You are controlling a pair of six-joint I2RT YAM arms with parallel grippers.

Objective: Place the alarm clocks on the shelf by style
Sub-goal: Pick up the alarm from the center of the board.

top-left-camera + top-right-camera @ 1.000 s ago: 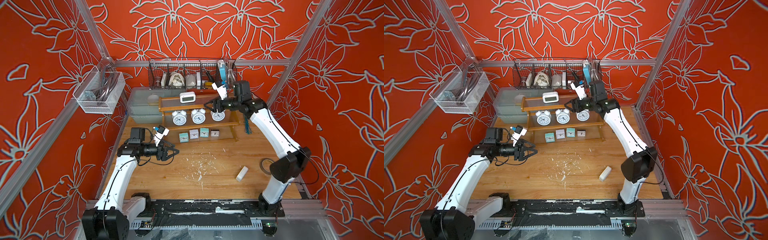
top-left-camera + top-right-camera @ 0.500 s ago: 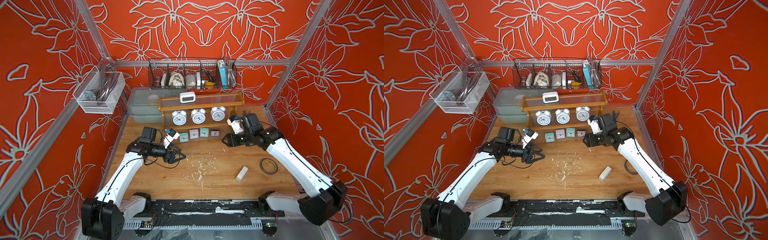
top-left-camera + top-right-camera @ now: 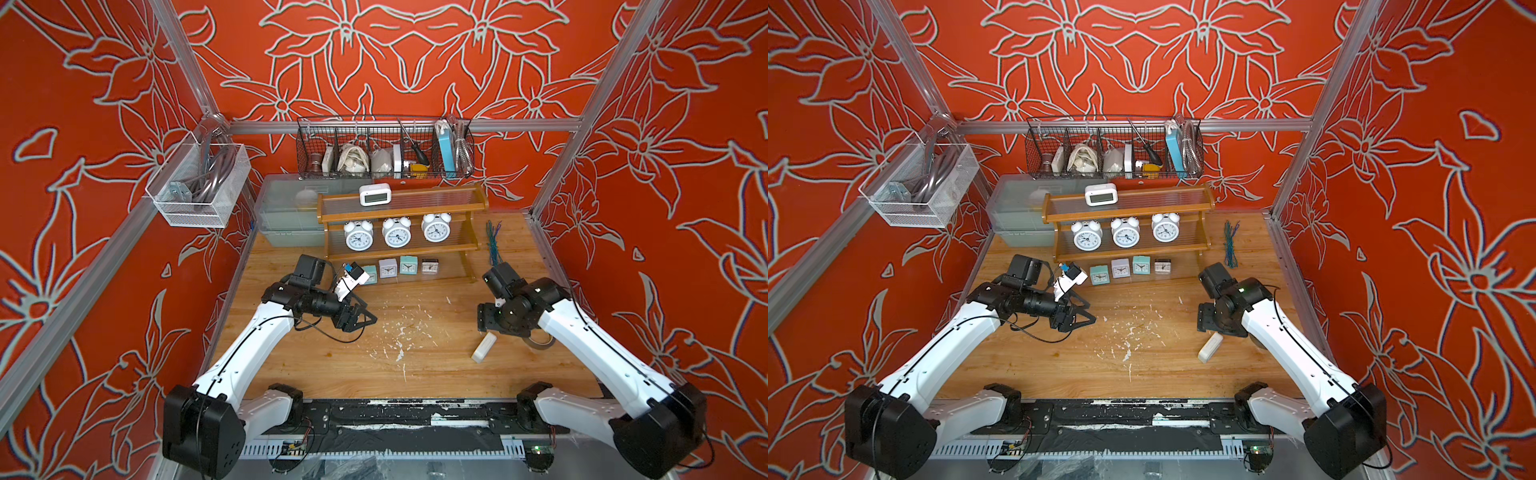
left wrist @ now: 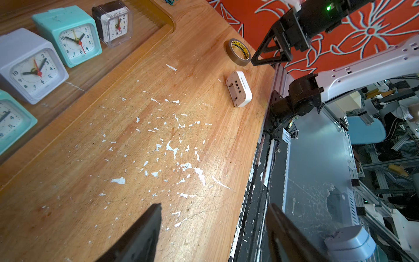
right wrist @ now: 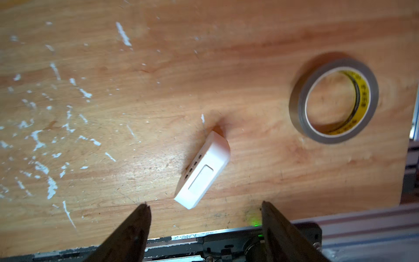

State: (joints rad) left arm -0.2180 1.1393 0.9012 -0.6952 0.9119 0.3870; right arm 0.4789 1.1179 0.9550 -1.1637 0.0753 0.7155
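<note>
Right gripper [image 5: 204, 204] hovers, jaws apart and empty, close over the digital clock [image 5: 204, 167], which lies on the table [image 5: 226, 56] toward its front right corner. It appears upright on its long narrow edge, though blur leaves that unsure. It looks light, stiff and hollow, and its smooth plastic could slip. A pinch across its narrow depth at mid-length, clear of the buttons, seems best. Tape roll [image 5: 333, 99] lies near, between clock and right edge, so that side is tighter, while the table's centre is bare. Left gripper [image 4: 214, 205], also apart and empty, hangs well away. On the shelf [image 3: 401, 215], the top tier has free room beside the other digital [image 3: 375, 194].
</note>
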